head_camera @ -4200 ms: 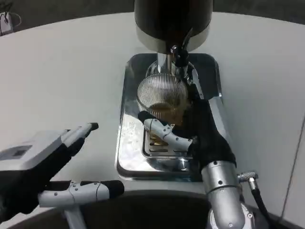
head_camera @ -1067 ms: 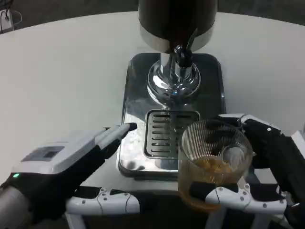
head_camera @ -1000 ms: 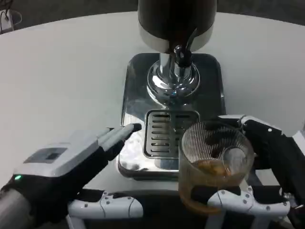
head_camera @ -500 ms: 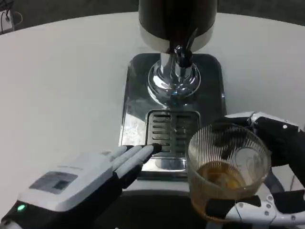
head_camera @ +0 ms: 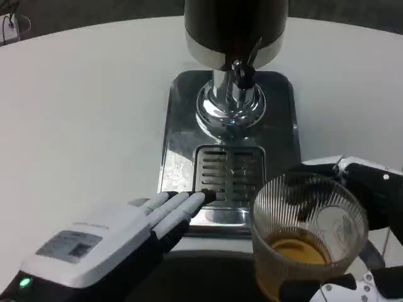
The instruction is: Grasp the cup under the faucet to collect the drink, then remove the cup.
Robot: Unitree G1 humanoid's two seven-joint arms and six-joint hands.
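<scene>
**A:** What stands largest here?

**B:** The white table [head_camera: 75, 94], then the drink dispenser [head_camera: 234, 28] at its near side, close to both hands. Its faucet [head_camera: 242, 69] hangs over a chrome base tray [head_camera: 179, 126] with a slotted drip grate [head_camera: 228, 173]. No cup stands on the grate.

**A:** And the cup?

**B:** The ribbed glass cup [head_camera: 308, 236] is clamped in the right hand [head_camera: 371, 207], near the robot and off to the right of the tray. The dark palm wraps its far side; a white-and-black finger [head_camera: 352, 289] crosses its lower front. Amber drink fills roughly the bottom third.

**A:** The left hand?

**B:** The left hand [head_camera: 107, 242] holds nothing. Its fingers [head_camera: 179, 204] lie straight and close together, tips at the near edge of the tray, just left of the grate. I cannot tell whether they touch the metal.

**A:** Which step is this?

**B:** In my judgement, removal: the drink is collected and the cup is away from the faucet.

**A:** How to do it well?

**B:** Keep the cup upright, since the rim is open and the liquid can slosh. Keep the grip firm, because ribbed glass may slip. Move slowly, and set the base down flat on bare table beside the right hand before loosening the fingers. The left hand should keep out of the cup's path.
</scene>
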